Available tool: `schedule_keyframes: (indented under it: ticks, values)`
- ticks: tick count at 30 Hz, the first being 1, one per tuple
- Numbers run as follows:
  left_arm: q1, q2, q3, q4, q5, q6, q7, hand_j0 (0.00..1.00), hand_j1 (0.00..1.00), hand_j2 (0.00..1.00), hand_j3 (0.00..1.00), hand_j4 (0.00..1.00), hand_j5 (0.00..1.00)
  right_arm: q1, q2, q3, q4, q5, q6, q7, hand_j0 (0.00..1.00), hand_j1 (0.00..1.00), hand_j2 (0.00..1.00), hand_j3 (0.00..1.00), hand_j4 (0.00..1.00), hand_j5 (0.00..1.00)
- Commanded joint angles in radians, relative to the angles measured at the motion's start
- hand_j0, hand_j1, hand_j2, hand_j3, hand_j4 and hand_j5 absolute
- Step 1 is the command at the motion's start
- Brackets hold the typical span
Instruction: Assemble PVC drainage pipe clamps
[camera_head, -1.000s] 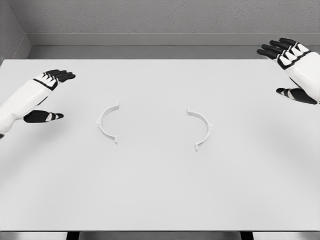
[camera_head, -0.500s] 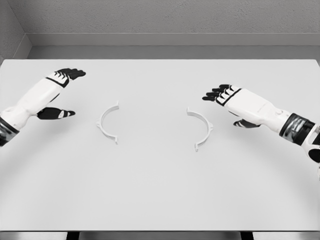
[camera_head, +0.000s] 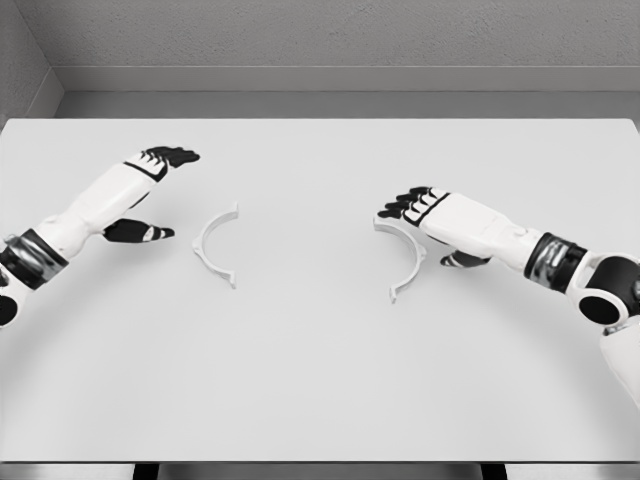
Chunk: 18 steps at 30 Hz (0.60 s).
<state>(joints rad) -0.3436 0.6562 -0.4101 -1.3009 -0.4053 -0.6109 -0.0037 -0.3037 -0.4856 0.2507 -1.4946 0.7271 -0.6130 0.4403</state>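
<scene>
Two white half-ring pipe clamp pieces lie flat on the white table (camera_head: 320, 380), their open sides facing each other. The left clamp half (camera_head: 213, 247) sits just right of my left hand (camera_head: 160, 195), which hovers open, fingers stretched out and thumb apart, touching nothing. The right clamp half (camera_head: 408, 262) lies under and beside my right hand (camera_head: 420, 225), whose black fingertips (camera_head: 400, 203) reach over its upper end. That hand is open too and holds nothing; part of the clamp's top arc is hidden by it.
A grey wall and ledge (camera_head: 320, 80) run behind the table's far edge. The table's front edge (camera_head: 320, 462) is near the bottom of the view.
My right hand has swept in from the far right corner down to the right clamp half. My left hand has slid rightward toward the left clamp half. Both clamp pieces stay put.
</scene>
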Motion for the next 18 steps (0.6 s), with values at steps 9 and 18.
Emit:
schedule_keyframes:
  ticks: [9,18]
  values:
    - [-0.020,-0.021,-0.015,0.046,-0.007,0.000,0.001,1.00,1.00,1.00,1.00,1.00,1.00,-0.020,0.041,0.004,0.066,-0.005,0.002,0.000,1.00,1.00,1.00,1.00,1.00,1.00]
    - [-0.041,-0.030,-0.053,0.086,-0.009,0.000,0.001,1.00,1.00,1.00,1.00,1.00,1.00,-0.040,0.051,0.027,0.066,0.002,0.002,0.002,1.00,1.00,1.00,1.00,1.00,1.00]
